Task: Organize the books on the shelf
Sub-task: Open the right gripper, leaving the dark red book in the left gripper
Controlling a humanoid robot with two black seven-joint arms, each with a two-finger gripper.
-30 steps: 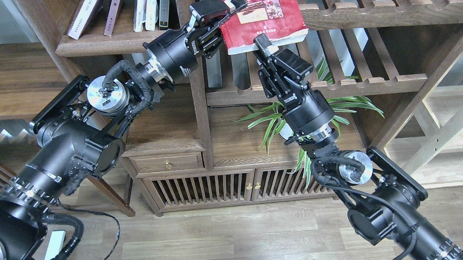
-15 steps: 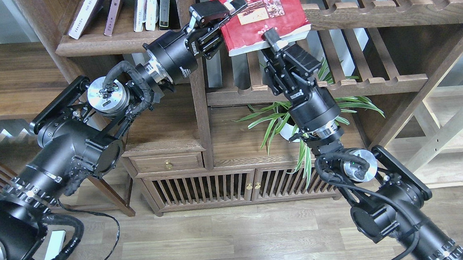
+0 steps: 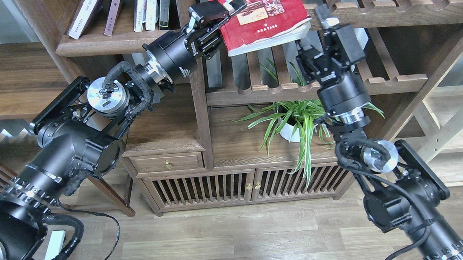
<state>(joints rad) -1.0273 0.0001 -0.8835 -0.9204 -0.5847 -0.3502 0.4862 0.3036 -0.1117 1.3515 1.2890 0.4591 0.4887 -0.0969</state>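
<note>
Red book (image 3: 264,15): photos, small white print, unreadable. Left pincer (image 3: 231,7) clamped on its edge. Right pincer (image 3: 323,15) beside it, fingers indistinct, cannot tell. Shelf (image 3: 123,41): five books.

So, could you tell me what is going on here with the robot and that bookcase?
The robot is sorting books. Its left gripper is shut on the left edge of the red book, which hangs tilted in front of a slatted shelf. The right gripper is beside the book's lower right corner, apparently not gripping it. Other books lean on the solid shelf at upper left.
</note>
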